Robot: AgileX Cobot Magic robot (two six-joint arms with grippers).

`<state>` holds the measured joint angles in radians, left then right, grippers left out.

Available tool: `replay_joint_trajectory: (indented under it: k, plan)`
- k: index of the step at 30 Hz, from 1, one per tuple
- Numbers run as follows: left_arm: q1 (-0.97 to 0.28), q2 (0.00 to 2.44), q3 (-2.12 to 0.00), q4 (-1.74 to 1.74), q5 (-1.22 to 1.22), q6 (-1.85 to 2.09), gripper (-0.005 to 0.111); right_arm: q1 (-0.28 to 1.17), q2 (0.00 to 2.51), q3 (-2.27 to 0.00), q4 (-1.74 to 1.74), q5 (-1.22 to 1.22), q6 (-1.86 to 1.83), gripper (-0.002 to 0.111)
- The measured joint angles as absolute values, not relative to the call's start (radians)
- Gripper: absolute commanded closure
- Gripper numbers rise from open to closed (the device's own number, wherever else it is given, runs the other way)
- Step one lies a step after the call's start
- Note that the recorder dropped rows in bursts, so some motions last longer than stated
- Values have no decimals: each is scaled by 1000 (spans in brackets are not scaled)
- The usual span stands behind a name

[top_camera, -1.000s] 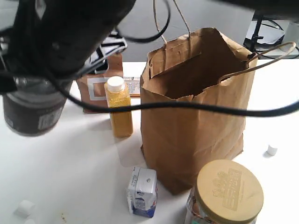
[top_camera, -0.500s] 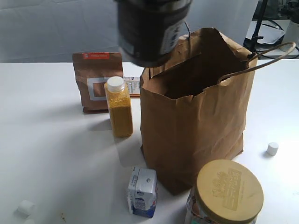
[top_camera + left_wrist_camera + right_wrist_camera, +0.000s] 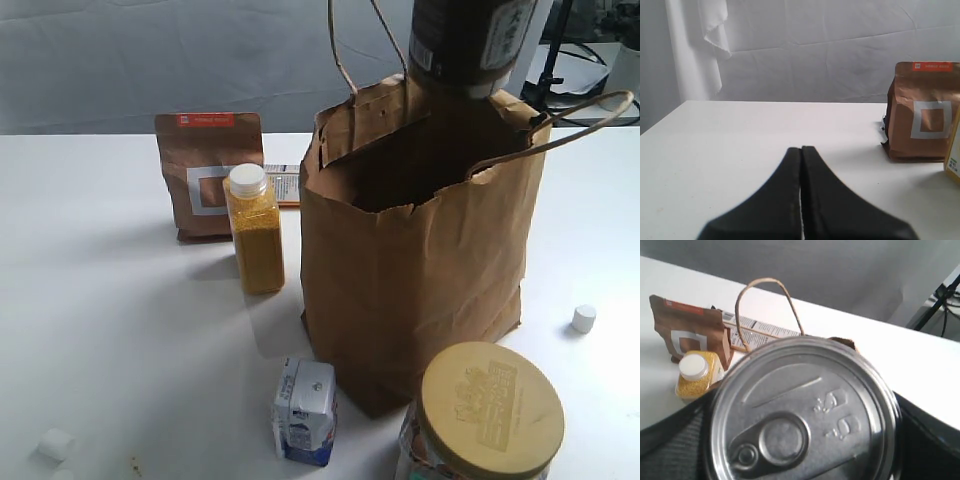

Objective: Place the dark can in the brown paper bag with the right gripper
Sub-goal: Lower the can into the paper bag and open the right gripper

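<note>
The dark can (image 3: pixel 468 42) hangs at the top of the exterior view, just above the open mouth of the brown paper bag (image 3: pixel 420 260), toward the bag's far right side. Its silver pull-tab lid (image 3: pixel 805 410) fills the right wrist view. My right gripper (image 3: pixel 802 435) is shut on the can, its black fingers (image 3: pixel 670 450) showing on both sides of the lid. The arm itself is above the exterior view's top edge. One bag handle (image 3: pixel 765 282) shows beyond the can. My left gripper (image 3: pixel 801 149) is shut and empty, low over the white table.
A brown pouch (image 3: pixel 205 175) with an orange label and a yellow-filled bottle (image 3: pixel 255 235) stand left of the bag. A small carton (image 3: pixel 305 410) and a jar with a tan embossed lid (image 3: pixel 490 410) sit in front of it. Small white caps (image 3: pixel 583 318) lie around.
The right arm carried the can from the left of the exterior view, up and rightward, to above the bag's mouth. The arm has left that view. The left gripper has stayed shut and still.
</note>
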<state>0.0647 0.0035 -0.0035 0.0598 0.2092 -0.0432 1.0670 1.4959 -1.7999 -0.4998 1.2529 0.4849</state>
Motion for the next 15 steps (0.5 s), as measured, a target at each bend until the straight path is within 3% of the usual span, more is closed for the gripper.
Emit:
replay_joint_trajectory:
  k: [8, 12, 15]
  plan:
    - [65, 3, -4, 60, 209, -43, 107, 1019, 1717, -1800, -417, 1249, 470, 107]
    - [65, 3, -4, 60, 209, -43, 107, 977, 1783, -1798, -321, 1248, 470, 88]
    - [65, 3, -4, 60, 209, -43, 107, 969, 1798, -1798, -299, 1248, 468, 62]
